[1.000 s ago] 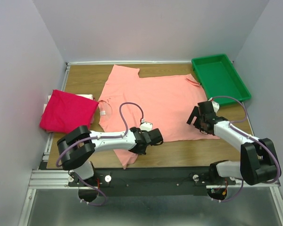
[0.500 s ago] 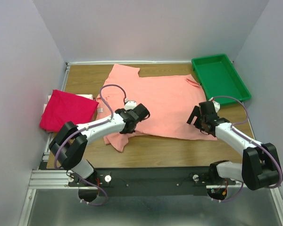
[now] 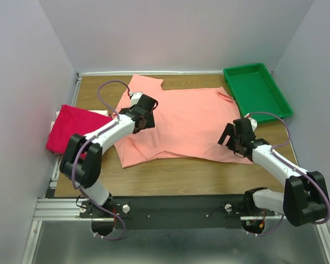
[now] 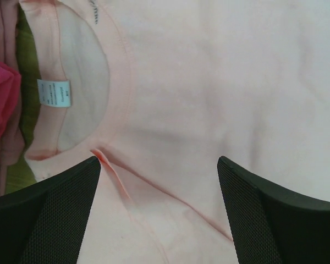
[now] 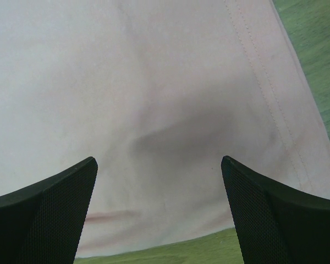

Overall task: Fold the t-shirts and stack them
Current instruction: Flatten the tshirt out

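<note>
The salmon t-shirt (image 3: pixel 187 124) lies spread across the middle of the table, its left side creased near the collar. In the left wrist view its collar with a white label (image 4: pixel 54 92) shows. My left gripper (image 3: pixel 144 110) hovers open over the shirt just beside the collar, and a crease in the cloth (image 4: pixel 209 82) lies between its fingers, not held. The magenta t-shirt (image 3: pixel 71 129) lies folded at the table's left edge. My right gripper (image 3: pixel 230 137) stands open over the salmon shirt's right hem (image 5: pixel 154 82), holding nothing.
A green tray (image 3: pixel 257 91) sits at the back right corner. A white object (image 3: pixel 102 113) pokes out from under the magenta shirt. Bare wooden table (image 3: pixel 209 176) runs along the front, and walls enclose three sides.
My left gripper swept up and left from the front of the table, dragging the salmon shirt's lower-left part along, then opened and let go. The right arm has barely moved.
</note>
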Action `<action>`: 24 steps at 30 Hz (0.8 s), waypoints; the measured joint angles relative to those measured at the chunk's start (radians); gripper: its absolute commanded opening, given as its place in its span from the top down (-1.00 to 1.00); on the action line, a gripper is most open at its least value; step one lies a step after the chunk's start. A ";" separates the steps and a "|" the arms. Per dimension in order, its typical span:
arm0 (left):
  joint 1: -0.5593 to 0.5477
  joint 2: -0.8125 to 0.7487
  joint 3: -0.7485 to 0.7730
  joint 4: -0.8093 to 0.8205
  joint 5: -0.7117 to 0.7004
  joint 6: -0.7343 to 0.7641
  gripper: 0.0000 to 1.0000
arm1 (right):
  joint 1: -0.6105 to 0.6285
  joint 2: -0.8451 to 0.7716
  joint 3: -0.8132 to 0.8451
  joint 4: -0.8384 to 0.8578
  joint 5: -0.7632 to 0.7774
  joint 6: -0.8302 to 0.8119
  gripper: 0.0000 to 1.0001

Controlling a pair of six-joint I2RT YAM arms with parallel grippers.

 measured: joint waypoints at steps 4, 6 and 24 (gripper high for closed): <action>-0.033 -0.180 -0.115 0.087 0.094 -0.014 -0.96 | 0.000 -0.012 -0.004 0.000 -0.010 -0.006 -1.00; -0.056 -0.275 -0.181 0.112 0.126 -0.037 -0.97 | 0.000 -0.012 -0.006 0.000 -0.017 -0.010 -1.00; -0.042 -0.204 -0.425 0.211 0.156 -0.209 0.02 | 0.000 -0.101 -0.025 -0.002 -0.069 -0.029 -1.00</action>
